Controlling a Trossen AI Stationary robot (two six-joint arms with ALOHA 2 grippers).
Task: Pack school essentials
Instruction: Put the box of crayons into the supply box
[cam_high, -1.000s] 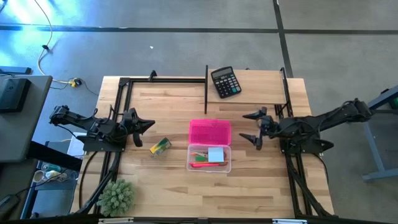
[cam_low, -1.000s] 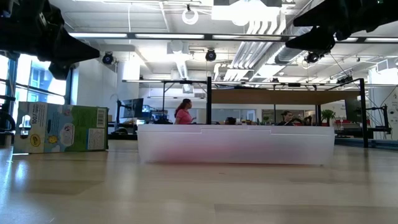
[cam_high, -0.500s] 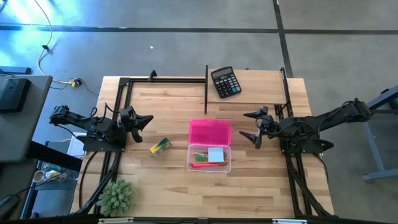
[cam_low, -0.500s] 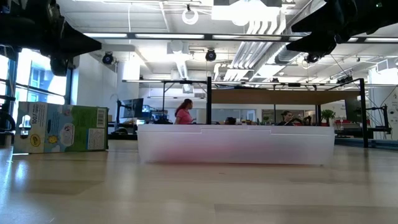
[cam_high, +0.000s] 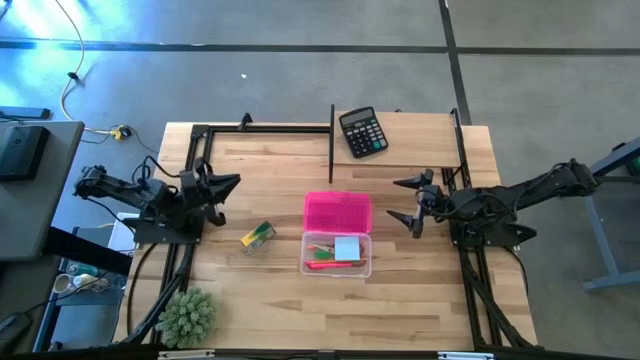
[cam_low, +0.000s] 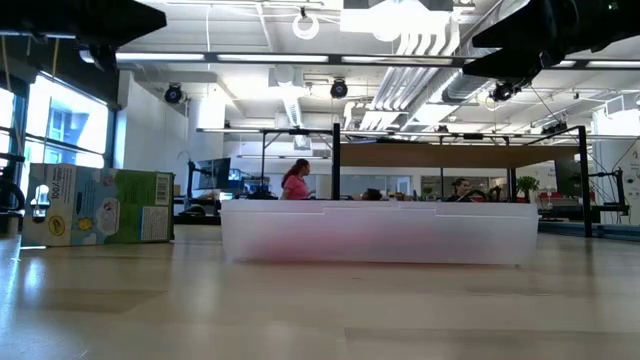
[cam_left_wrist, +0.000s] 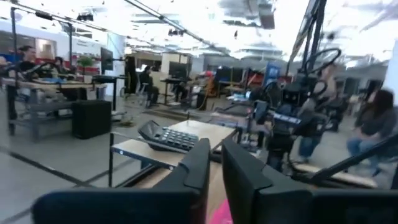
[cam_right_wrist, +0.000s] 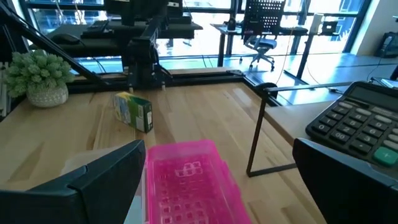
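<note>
The open pencil case lies mid-table: its pink lid (cam_high: 337, 212) lies flat and its clear tray (cam_high: 337, 254) holds the light-blue notepad (cam_high: 347, 248) and red and orange stationery (cam_high: 320, 262). The yellow-green crayon box (cam_high: 257, 235) lies on its side on the wood, left of the tray, and shows in the low view too (cam_low: 100, 205). My left gripper (cam_high: 236, 181) hovers shut above the table, up and left of the crayon box. My right gripper (cam_high: 398, 201) hangs open to the right of the pink lid (cam_right_wrist: 186, 174).
A black calculator (cam_high: 362, 131) sits near the far edge to the right of a thin black rod (cam_high: 331, 130). A spiky green plant ball (cam_high: 187, 315) stands at the near left corner. Black frame rails run along the table's left (cam_high: 190, 190) and right (cam_high: 462, 180) sides.
My left gripper has risen and drawn back toward the table's far left, away from the crayon box, tipping up toward level; in the low view it has climbed nearly out of the picture. The crayon box and case have stayed put.
</note>
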